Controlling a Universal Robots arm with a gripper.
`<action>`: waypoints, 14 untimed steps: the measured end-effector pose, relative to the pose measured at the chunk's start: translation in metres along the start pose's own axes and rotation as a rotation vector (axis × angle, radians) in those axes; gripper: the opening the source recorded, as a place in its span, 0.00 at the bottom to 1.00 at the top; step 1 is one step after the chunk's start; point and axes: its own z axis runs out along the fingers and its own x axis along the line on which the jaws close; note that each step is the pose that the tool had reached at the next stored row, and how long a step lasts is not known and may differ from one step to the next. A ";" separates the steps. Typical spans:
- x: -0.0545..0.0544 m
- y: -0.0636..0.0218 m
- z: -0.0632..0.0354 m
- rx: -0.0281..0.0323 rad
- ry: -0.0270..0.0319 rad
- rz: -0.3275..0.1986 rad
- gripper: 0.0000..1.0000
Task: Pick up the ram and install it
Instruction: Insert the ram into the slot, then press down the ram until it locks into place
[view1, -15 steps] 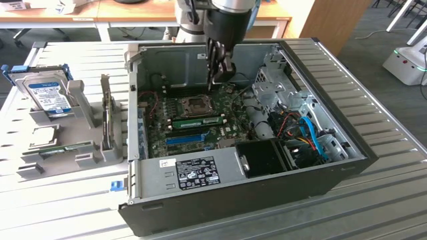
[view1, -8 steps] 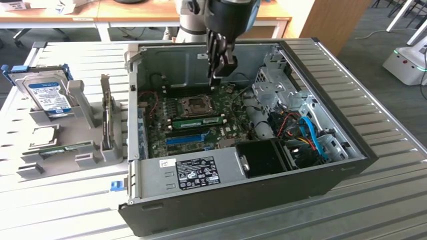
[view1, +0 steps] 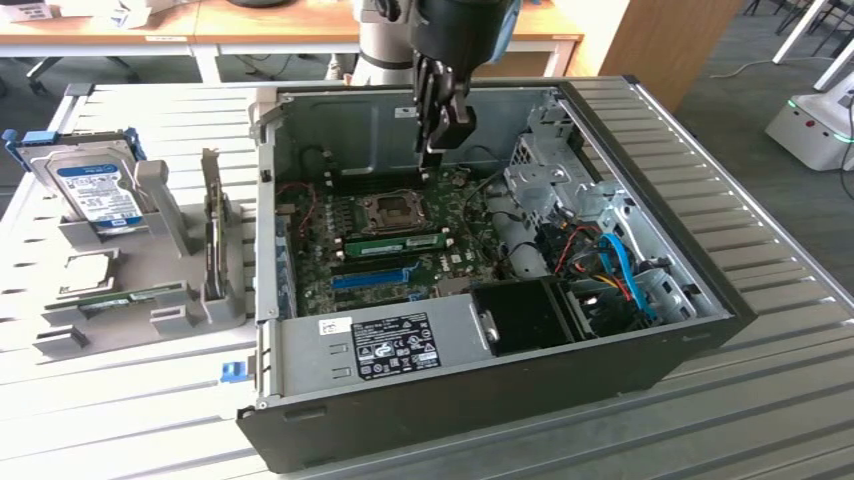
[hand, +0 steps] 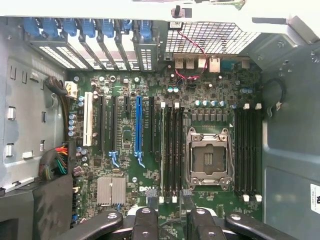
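Item: ram (view1: 400, 243) (hand: 162, 150), a long, narrow green circuit-board stick with dark chips. It is standing on edge in a black memory slot of the green motherboard (view1: 461, 215) (hand: 125, 85). It is sitting between the square metal processor socket (view1: 394, 208) (hand: 207, 160) and the long blue plastic slot (view1: 371, 280) (hand: 138, 127), parallel to the latter.

Tool (view1: 434, 150) (hand: 172, 216), black and two-fingered: it is hanging above the motherboard, just over the socket area, and is clear of the ram. Its fingers are standing only a little apart and are gripping nothing.

Enclosure: the black and grey metal computer case (view1: 641, 345) is lying on its side with the panel off. Blue and orange cables are showing at the exterior view's right end.

Support: the slatted pale metal bench (view1: 747, 420) is carrying the case.

Adjacent, at the exterior view's left: a grey moulded parts holder (view1: 160, 200) is sitting on the bench beside the case. It is holding a blue-labelled silver hard drive (view1: 94, 185), a dark upright expansion card (view1: 211, 215) and a second narrow green board (view1: 120, 298), which is lying low.
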 end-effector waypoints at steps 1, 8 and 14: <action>0.000 0.0001 0.0000 0.0006 0.0000 0.000 0.31; 0.000 0.0017 0.0000 0.0158 -0.0016 -0.003 0.31; 0.000 0.0018 0.0001 0.0197 -0.0019 -0.004 0.31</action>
